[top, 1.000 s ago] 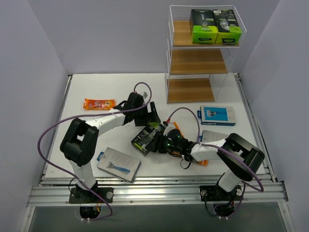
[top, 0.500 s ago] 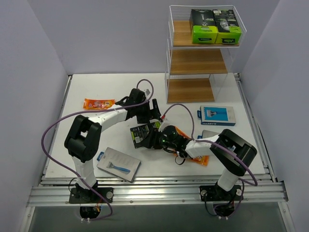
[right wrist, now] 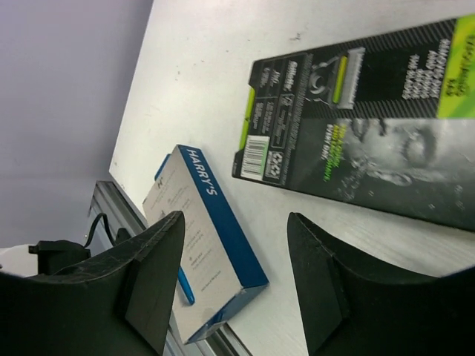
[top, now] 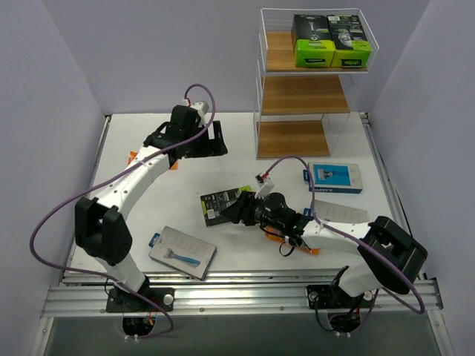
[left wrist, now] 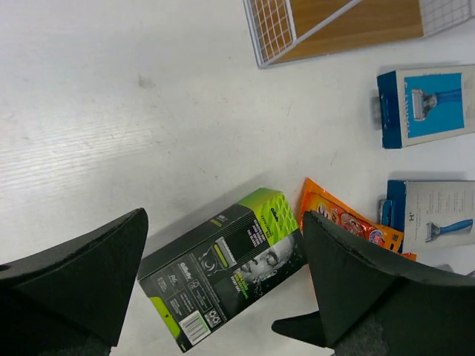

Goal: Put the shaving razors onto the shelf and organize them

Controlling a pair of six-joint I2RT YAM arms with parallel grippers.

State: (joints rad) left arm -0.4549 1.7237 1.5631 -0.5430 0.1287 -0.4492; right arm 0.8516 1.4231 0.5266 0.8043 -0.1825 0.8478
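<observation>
A black-and-lime razor box (top: 221, 207) lies flat on the white table, held by neither gripper. My right gripper (top: 239, 211) is open just right of it; in its wrist view the box (right wrist: 371, 141) lies ahead of the empty fingers (right wrist: 234, 222). My left gripper (top: 214, 139) is open and raised at the back left, looking down on the box (left wrist: 223, 278). Two more black-and-lime boxes (top: 330, 41) stand on the top tier of the shelf (top: 300, 93). Blue razor cards lie at the right (top: 334, 178) and front left (top: 182, 252).
A grey card (top: 338, 213) lies just behind my right arm, with an orange packet (top: 297, 243) partly under that arm. Another orange packet (top: 136, 157) shows beside the left arm. The shelf's two lower boards (top: 293, 137) hold nothing. Purple walls close in both sides.
My left arm has lifted and swung back to the left, away from the black-and-lime box. The right gripper has opened wider and the box lies free on the table.
</observation>
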